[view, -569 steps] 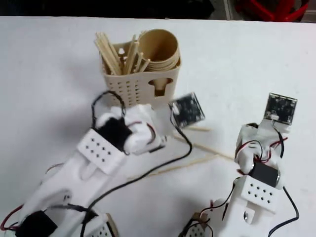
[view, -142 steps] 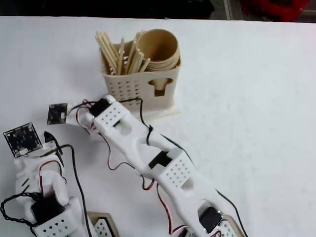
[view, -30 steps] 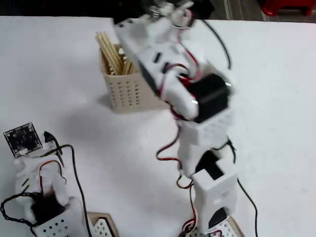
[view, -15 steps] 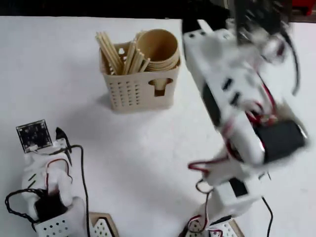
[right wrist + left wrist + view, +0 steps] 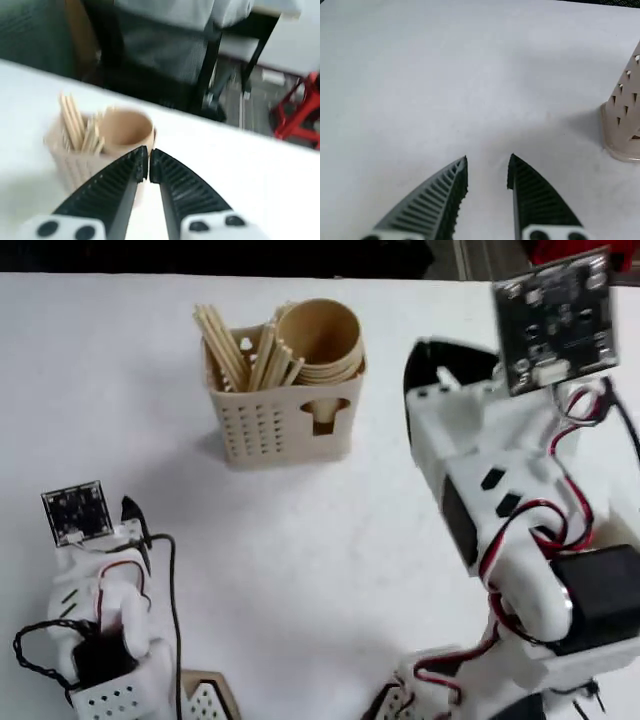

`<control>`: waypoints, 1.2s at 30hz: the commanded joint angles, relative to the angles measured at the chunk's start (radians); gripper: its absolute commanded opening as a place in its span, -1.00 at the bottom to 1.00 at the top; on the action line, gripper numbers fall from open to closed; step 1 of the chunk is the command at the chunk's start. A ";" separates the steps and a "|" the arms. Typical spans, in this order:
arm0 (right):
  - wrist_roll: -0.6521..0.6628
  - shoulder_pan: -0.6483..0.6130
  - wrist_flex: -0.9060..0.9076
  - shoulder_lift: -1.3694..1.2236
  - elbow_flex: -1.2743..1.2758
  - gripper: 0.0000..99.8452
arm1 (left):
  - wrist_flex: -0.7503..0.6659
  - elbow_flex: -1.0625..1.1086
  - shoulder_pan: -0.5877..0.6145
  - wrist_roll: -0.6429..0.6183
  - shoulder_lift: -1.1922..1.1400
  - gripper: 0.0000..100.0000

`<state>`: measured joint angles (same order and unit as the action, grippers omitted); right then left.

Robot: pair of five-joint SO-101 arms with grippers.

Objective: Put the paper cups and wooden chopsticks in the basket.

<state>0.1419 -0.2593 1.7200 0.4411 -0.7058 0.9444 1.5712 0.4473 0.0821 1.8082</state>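
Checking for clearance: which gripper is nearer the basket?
Right, it seems. The right gripper is raised, close beside the basket, by the paper cups; the left gripper is low over the table, farther off, toward the wooden chopsticks.

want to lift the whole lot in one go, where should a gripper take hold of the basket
Probably the near wall of the basket, at the cut-out, coming from above on the arms' side. That wall stands upright and bare, and the opening lets a finger hook in. The chopsticks splay over the left rim and the paper cups rise past the right rim, crowding those edges.
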 commanded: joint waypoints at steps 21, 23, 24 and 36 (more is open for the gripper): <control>-0.002 0.010 -0.410 0.792 1.382 -0.96 | -0.018 -0.008 -0.041 -0.003 0.015 -0.71; -0.003 0.010 -0.493 0.901 1.505 -0.96 | -0.018 -0.008 -0.041 -0.002 0.015 -0.71; -0.003 0.010 -0.530 0.957 1.565 -0.96 | -0.018 -0.008 -0.041 -0.002 0.015 -0.71; -0.009 0.154 -0.710 1.356 2.041 -0.96 | -0.017 -0.008 -0.131 -0.003 0.015 -0.71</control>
<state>0.1404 -0.1350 1.0418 1.7837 1.2965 0.9444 1.5727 0.3659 0.0821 1.8082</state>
